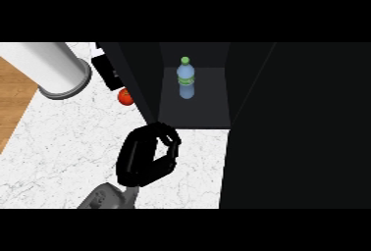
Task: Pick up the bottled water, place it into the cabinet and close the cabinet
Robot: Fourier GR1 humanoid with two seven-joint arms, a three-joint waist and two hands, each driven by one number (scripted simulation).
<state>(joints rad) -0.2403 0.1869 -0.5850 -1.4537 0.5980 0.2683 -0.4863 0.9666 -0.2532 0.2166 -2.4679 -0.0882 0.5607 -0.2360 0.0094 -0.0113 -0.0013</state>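
While one bottle (186, 78) stands upright inside the cabinet (194, 110), toward the back of the shelf, no hand touches it. Bottle is clear blue with a green cap, apart from both cabinet walls. One cabinet, dark, open at the front; its open door, a large dark panel (297, 127), fills the area right of the opening.

One hand visible: left hand (147, 156), black, on a grey forearm (109, 196) coming up from below the cabinet. Fingers are curled in, enclosing nothing I can see. Fingertips sit at the lower end of the left side wall's edge, just below the cabinet's front left corner; actual contact with the wall can't be confirmed. Right hand doesn't show.

Left of the cabinet: one red round thing (126, 96), looks like a tomato, partly tucked behind the left side wall. One white cylinder (58, 68) with a grey rim, further left. One strip of wood surface (14, 98) at the far left, past the white marbled counter.
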